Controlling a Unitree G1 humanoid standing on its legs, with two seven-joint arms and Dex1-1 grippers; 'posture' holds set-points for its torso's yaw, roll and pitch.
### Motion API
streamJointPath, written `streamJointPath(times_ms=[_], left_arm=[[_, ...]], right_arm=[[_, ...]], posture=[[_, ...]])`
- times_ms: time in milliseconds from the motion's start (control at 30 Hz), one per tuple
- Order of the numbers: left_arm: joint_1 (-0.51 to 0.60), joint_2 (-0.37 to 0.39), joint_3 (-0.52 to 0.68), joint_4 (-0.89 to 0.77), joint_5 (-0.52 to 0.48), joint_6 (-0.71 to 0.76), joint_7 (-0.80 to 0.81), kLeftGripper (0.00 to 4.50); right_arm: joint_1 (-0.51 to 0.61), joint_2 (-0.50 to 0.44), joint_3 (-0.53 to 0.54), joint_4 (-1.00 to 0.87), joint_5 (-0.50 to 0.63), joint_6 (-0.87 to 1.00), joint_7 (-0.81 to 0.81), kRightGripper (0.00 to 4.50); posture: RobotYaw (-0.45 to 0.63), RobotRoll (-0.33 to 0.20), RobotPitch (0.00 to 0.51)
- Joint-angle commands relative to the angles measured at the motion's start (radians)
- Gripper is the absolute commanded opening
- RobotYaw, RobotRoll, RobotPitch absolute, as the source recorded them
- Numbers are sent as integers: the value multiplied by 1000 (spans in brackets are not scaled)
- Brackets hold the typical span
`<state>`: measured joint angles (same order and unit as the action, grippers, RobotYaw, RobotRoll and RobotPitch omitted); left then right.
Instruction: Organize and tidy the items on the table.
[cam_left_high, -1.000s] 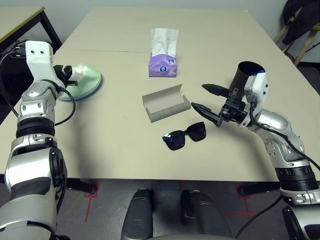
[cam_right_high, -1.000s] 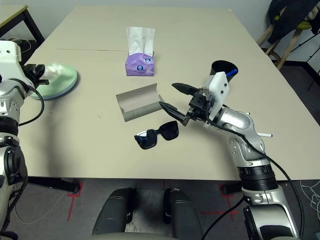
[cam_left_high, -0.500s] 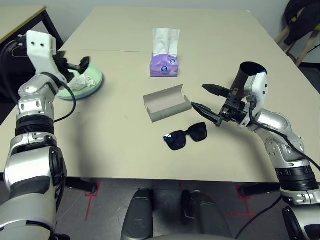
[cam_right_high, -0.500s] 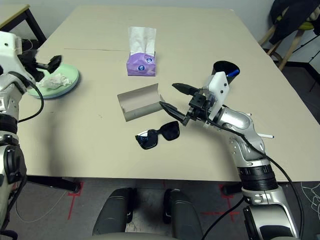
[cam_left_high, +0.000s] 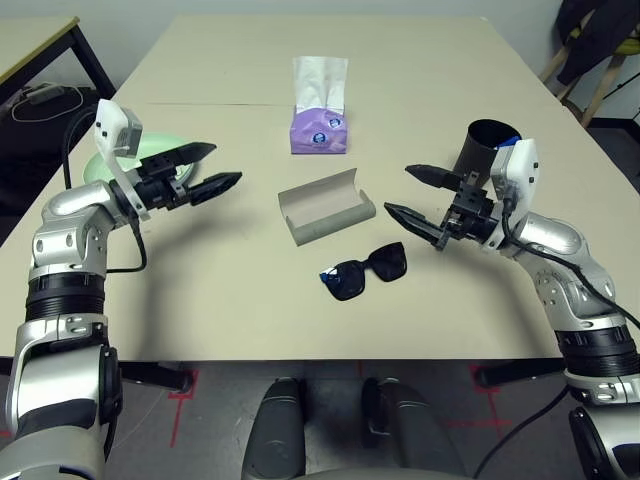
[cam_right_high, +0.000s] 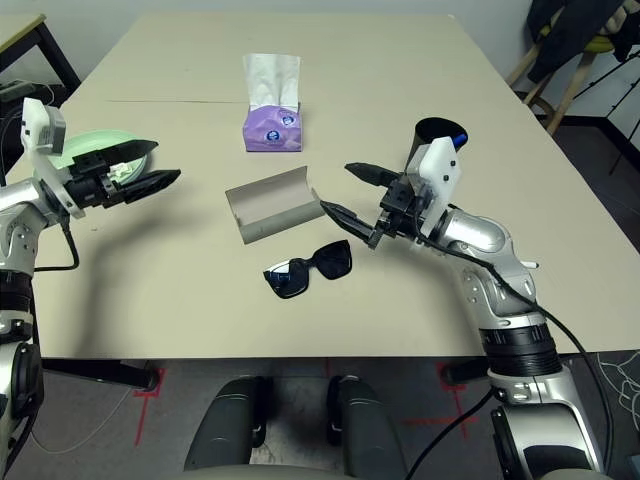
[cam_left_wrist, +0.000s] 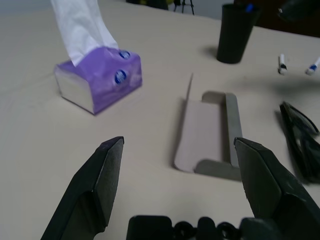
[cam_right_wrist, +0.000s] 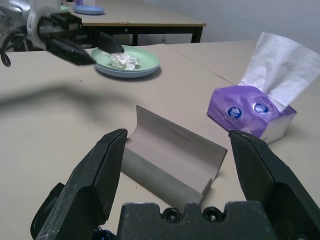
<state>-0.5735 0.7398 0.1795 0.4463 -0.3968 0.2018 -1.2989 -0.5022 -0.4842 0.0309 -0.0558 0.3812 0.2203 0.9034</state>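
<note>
Right wrist view gives me what my head camera barely catches: the crumpled tissue wad (cam_right_wrist: 123, 60) sitting in the pale green plate (cam_right_wrist: 145, 68), with my left gripper (cam_right_wrist: 95, 47) spread wide and empty in front of it. From my head, my right gripper (cam_left_high: 414, 194) hangs open just right of the open grey glasses case (cam_left_high: 327, 205) on the beige table (cam_left_high: 230, 290), black sunglasses (cam_left_high: 364, 272) lying nearer me. Left wrist view adds two pens (cam_left_wrist: 283, 64) to the right of the black cup (cam_left_wrist: 235, 33), and the purple tissue box (cam_left_wrist: 100, 78).

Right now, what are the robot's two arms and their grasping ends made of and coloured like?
Both arms are jointed silver metal segments with black bands and loose black cables. Each wrist bears a white plastic block. The left gripper and right gripper each carry two pointed black jaws.
</note>
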Motion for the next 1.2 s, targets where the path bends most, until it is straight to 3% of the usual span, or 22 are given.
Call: streamJointPath(times_ms=[33, 333, 500, 733, 1000, 1200], left_arm=[[57, 7, -25, -84, -20, -27, -72, 4460], [182, -53, -72, -246, -26, -88, -100, 4460], [221, -60, -106, -292, -15, -165, -139, 4460], [228, -57, -143, -300, -20, -238, -190, 4460], [232, -60, -165, -294, -15, -275, -207, 4460], [223, -65, -178, -278, -9, -297, -199, 4460]], right_arm=[[-35, -40, 43, -3, -51, 33, 19, 4500], [-74, -89, 144, -127, -83, 203, 39, 4500], [-124, -170, 238, -253, -136, 390, 40, 4500], [-234, -242, 360, -330, -233, 520, 57, 4500], [-397, -338, 595, -419, -333, 645, 217, 4500], [-460, -321, 660, -391, -386, 617, 265, 4500]], posture=[[139, 0, 180], [166, 0, 194], [174, 0, 190], [167, 0, 191], [163, 0, 194], [174, 0, 190]])
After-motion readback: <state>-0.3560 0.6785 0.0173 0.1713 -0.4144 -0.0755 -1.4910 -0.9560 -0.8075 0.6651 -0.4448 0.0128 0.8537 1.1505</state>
